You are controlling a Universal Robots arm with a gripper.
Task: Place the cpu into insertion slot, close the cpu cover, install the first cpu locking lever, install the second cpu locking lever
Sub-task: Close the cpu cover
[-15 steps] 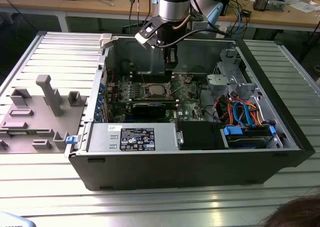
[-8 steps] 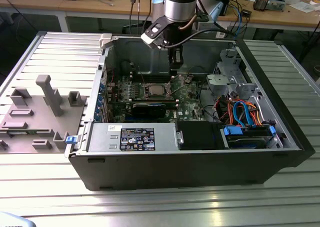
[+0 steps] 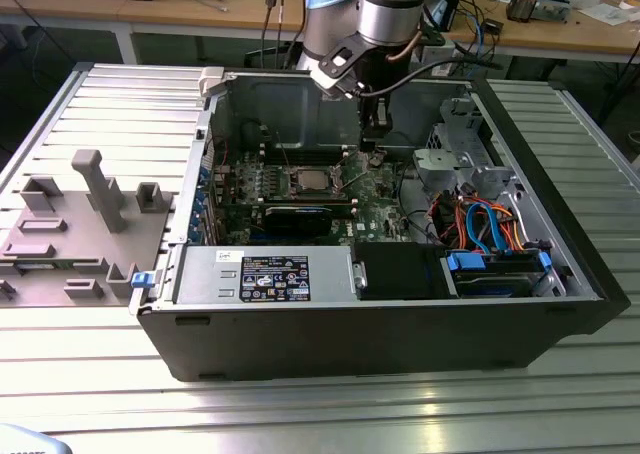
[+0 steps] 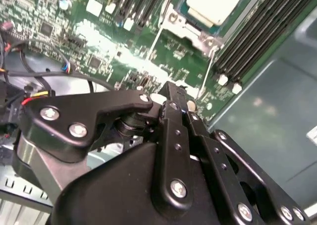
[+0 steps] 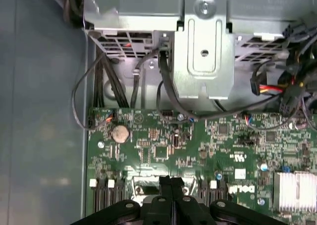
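The cpu (image 4: 215,2) lies in the insertion slot (image 3: 288,186) of the green motherboard (image 5: 163,150), its pale metal top lying bare, the cpu cover (image 4: 185,29) still open. Two thin wire locking levers (image 4: 154,39) stick out from the socket, unlatched. My gripper (image 3: 375,144) hangs over the board to the exterior view's right of the socket, near the case's back wall. Its black fingers (image 5: 166,185) are pressed together with nothing between them.
Long black memory slots (image 4: 257,41) flank the socket. A black graphics card (image 3: 297,217) lies in front of it. A grey metal drive cage (image 5: 203,51), bundled cables (image 3: 480,224) and a power supply (image 3: 270,274) crowd the case. A grey fixture plate (image 3: 80,214) lies outside.
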